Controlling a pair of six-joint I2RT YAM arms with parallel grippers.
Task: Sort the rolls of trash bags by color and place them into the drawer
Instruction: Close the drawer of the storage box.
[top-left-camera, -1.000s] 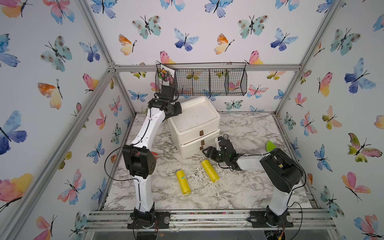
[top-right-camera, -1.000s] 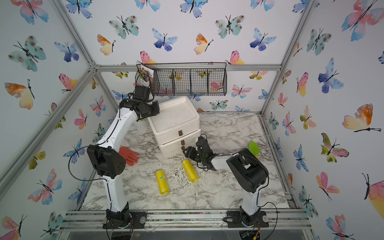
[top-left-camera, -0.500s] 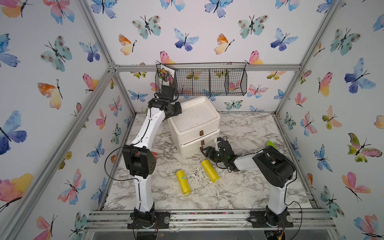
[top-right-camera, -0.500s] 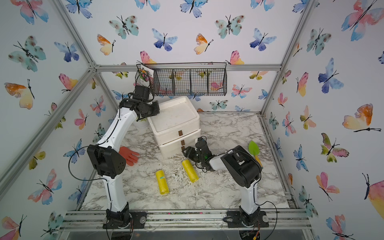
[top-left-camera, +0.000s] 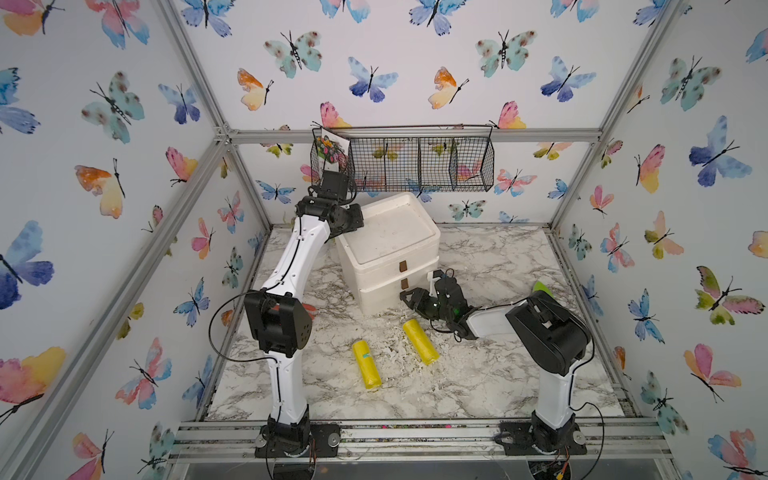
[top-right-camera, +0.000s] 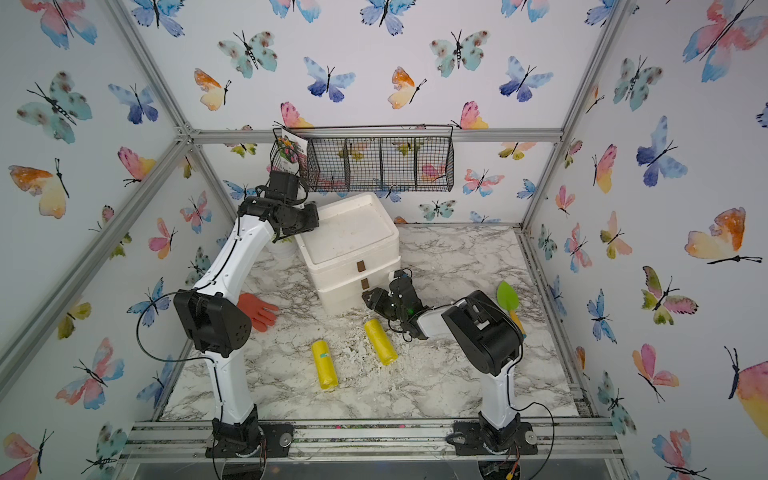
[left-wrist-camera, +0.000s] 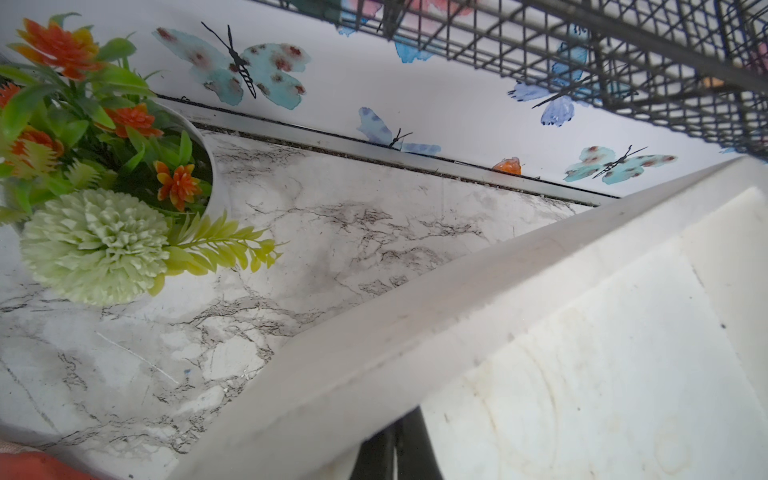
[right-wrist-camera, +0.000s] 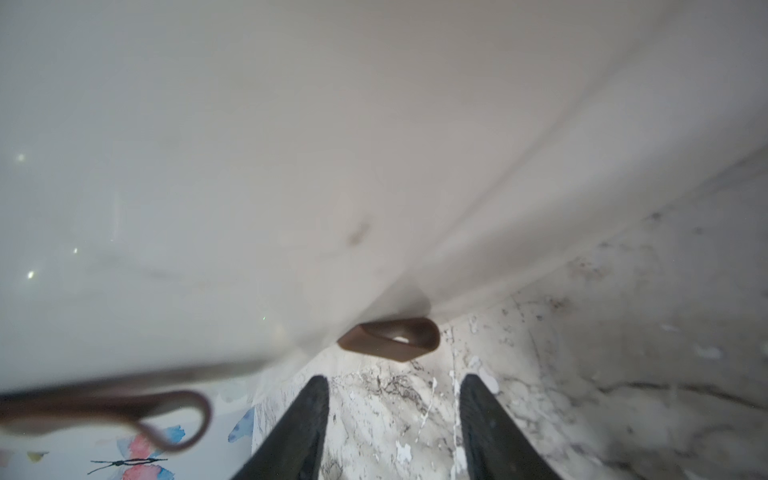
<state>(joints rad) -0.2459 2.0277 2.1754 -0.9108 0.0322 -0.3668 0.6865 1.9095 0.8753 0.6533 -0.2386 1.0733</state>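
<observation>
Your 2 yellow rolls (top-left-camera: 367, 364) (top-left-camera: 420, 341) lie just in front of the drawer box (top-left-camera: 390, 245). Your right gripper (right-wrist-camera: 395, 384) is at its lowest pull tab (right-wrist-camera: 390, 338), jaws apart, gripping nothing. Your left gripper (left-wrist-camera: 397, 428) is clenched over the box's top rim.

REACHING FOR THE DRAWER: Over the past second the right arm (top-left-camera: 490, 322) has pushed in toward the white three-drawer cabinet (top-left-camera: 386, 232). Its black elbow joint (top-left-camera: 548, 328) swung inward, and the right gripper (right-wrist-camera: 392, 384) slid low across the marble tabletop (top-left-camera: 478, 257) to the front of the lowest drawer (top-left-camera: 384, 296). The right wrist view shows its tips, jaws apart with nothing between them, now just short of that drawer's brown loop pull (right-wrist-camera: 390, 338). With the elbow shifted, the handle of the green-bladed trowel (top-right-camera: 508, 296) has come into sight in a top view.
</observation>
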